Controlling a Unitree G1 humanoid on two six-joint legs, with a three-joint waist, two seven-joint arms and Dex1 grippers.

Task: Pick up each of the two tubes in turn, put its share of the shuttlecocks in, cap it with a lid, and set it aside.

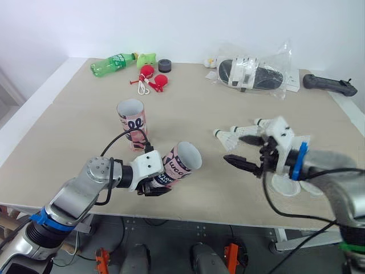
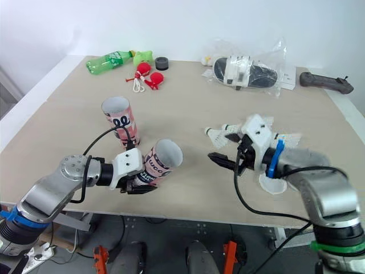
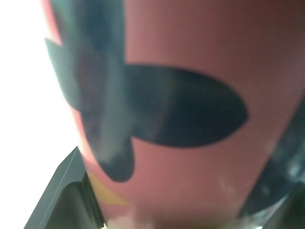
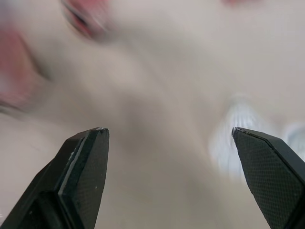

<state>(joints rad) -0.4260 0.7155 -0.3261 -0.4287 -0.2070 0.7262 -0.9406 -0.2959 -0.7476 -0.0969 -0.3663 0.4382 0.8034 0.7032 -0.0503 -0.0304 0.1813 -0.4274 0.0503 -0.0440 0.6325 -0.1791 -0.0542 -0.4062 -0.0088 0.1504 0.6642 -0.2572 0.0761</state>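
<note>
A: left end effector (image 1: 153, 187) is clamped on the pink tube (image 1: 181, 161), gripping its lower body. The tube is tilted up off the desk (image 1: 188, 108) with its open mouth facing the other arm. Looks posed for loading.
B: right end effector (image 1: 235, 149)?
A: fingers spread wide, empty, hovering just beside the shuttlecocks (image 1: 225, 136). Probably lining up a pick.
B: the other one?
A: second tube (image 1: 132, 123) stands upright on the desk just behind, uncapped.

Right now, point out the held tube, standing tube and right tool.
held tube (image 1: 174, 166), left eye view, pink wall
standing tube (image 1: 130, 121), left eye view, upper wall
right tool (image 4: 167, 130), right wrist view, between fingertips
</note>
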